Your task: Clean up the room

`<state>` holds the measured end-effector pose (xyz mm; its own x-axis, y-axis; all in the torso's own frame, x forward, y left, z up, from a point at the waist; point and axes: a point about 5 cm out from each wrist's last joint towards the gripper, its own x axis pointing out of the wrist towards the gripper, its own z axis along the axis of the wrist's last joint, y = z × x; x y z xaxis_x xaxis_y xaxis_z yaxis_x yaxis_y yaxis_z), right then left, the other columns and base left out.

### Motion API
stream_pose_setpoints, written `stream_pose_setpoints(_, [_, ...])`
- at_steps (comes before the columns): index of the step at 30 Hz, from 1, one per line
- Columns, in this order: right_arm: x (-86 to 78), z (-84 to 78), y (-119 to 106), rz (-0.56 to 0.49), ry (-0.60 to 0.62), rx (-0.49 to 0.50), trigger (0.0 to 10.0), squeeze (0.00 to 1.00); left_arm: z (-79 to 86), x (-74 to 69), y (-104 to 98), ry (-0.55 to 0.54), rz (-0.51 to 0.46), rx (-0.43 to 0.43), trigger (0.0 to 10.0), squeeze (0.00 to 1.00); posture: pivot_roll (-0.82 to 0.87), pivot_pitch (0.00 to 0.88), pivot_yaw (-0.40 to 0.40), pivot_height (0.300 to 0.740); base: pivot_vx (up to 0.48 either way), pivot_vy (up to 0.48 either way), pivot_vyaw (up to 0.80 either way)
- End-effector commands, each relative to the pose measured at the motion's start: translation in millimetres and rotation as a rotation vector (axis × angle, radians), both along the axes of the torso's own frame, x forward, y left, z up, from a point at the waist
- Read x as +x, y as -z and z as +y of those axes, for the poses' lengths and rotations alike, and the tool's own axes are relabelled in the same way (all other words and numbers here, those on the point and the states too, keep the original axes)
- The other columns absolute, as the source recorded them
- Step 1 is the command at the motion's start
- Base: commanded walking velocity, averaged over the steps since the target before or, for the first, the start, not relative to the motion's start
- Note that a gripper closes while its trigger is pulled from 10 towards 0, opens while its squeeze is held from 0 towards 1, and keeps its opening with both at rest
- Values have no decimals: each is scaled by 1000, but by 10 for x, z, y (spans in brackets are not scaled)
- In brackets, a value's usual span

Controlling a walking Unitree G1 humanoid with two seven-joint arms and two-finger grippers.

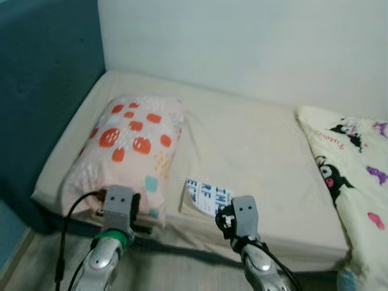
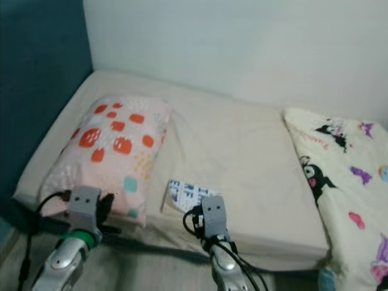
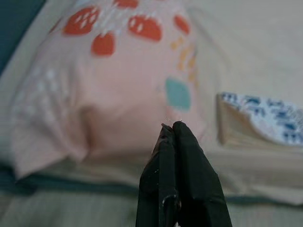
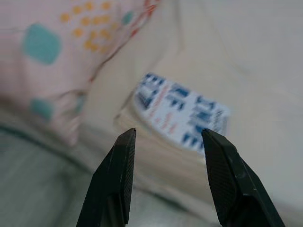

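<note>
Right gripper lined up on book at bed's front edge.
We saw the right gripper (image 4: 165, 137) spread open toward the book (image 1: 208, 195), probably to grab it; left gripper (image 3: 173, 130) pinched closed, empty, near the pillow (image 1: 130, 148) at the bed (image 1: 254, 145) corner.

Dim, soft, even indoor light; no glare, faint shadows. Slightly hazy head views; blurred backgrounds in wrist views.
</note>
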<state>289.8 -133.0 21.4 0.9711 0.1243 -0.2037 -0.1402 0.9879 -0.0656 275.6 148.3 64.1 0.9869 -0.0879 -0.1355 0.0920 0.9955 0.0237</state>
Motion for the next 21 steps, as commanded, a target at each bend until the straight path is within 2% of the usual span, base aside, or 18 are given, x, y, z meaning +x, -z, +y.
stream_pose_setpoints(1, [-60,-75,77,30,19,-17,10000,0,-65,-31,52,26,20,1,10000,0,38,27,-60,740,-390,0,0])
stream_pose_setpoints(21, [-76,-91,94,33,36,-8,10000,0,-76,-25,57,31,21,0,10000,0,36,31,-59,740,-392,0,0])
